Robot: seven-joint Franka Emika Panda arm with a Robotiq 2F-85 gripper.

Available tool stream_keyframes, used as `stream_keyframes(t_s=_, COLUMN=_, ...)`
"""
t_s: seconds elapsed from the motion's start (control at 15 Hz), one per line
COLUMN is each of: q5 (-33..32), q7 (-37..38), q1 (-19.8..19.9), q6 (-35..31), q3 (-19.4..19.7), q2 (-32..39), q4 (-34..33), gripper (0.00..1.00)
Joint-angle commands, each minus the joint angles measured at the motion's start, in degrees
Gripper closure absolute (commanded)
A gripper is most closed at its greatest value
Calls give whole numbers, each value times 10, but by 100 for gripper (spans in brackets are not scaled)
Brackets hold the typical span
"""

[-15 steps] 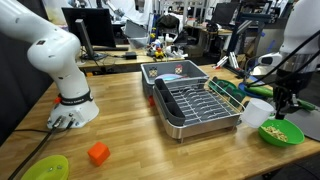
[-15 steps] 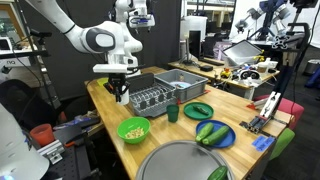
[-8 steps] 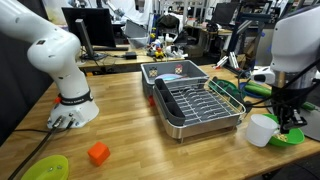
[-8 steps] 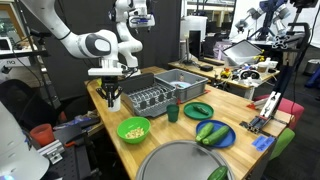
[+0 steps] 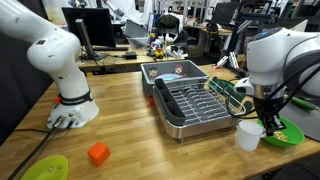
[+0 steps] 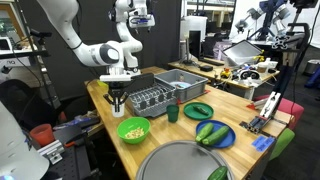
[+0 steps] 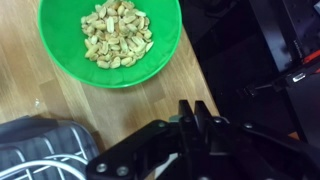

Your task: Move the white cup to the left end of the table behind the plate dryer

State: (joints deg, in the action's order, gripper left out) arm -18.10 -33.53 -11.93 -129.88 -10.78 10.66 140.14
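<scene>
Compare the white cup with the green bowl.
The white cup is plain white; the green bowl is bright green. The cup is narrower, the bowl clearly wider. The bowl holds tan nuts; the cup's inside cannot be seen. Both are round.

A green bowl (image 7: 70,65) of peanuts (image 7: 115,35) sits on the wooden tabletop (image 7: 25,95) near its edge. The plate dryer (image 7: 45,150) shows one corner at lower left, and the dark end effector (image 7: 196,112) fills the bottom.
</scene>
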Motion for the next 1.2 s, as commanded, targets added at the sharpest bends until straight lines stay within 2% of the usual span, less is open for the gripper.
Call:
stream_keyframes(t_s=0.0, q5=5, q7=-5, q1=9, q6=-28, q3=-10, q2=44, q4=-27, gripper=98)
stream_keyframes(t_s=0.47, q5=9, q7=-7, q1=13, q6=-49, q3=-22, q2=83, q4=-42, gripper=98)
stream_keyframes(t_s=0.53, q5=10, q7=-9, q1=13, q6=-50, q3=-23, q2=85, q4=-42, gripper=85)
stream_keyframes(t_s=0.6, q5=16, q7=-16, q1=16, q6=-55, q3=-26, q2=86, q4=-41, gripper=65)
stream_keyframes(t_s=1.13, q5=85, q7=-33, q1=38, q6=-79, q3=-35, q2=47, q4=-13, gripper=10)
